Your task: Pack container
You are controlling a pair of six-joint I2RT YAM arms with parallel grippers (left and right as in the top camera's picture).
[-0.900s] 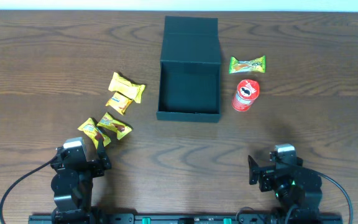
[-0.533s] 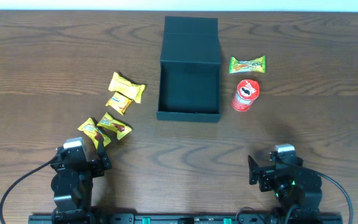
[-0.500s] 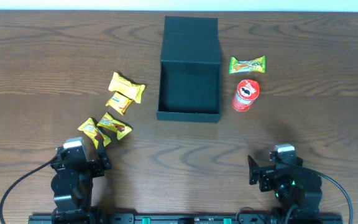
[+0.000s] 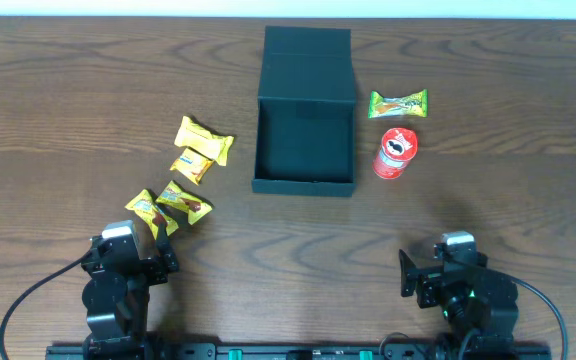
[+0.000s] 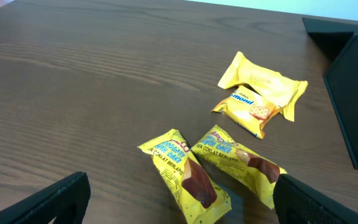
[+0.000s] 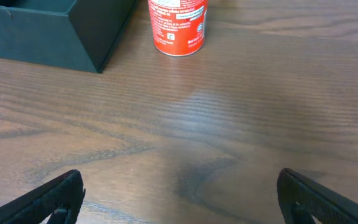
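L arm [image 4: 116, 285], R arm [image 4: 466, 290]: jaws wide.

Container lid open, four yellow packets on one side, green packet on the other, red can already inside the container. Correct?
Not quite. The red can stands on the table outside the container, beside the green packet, as the overhead view shows. The rest holds.

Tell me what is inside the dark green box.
From overhead, the container stands open and nothing shows inside, only bare dark floor. Its near wall may hide a thin strip of floor behind it.
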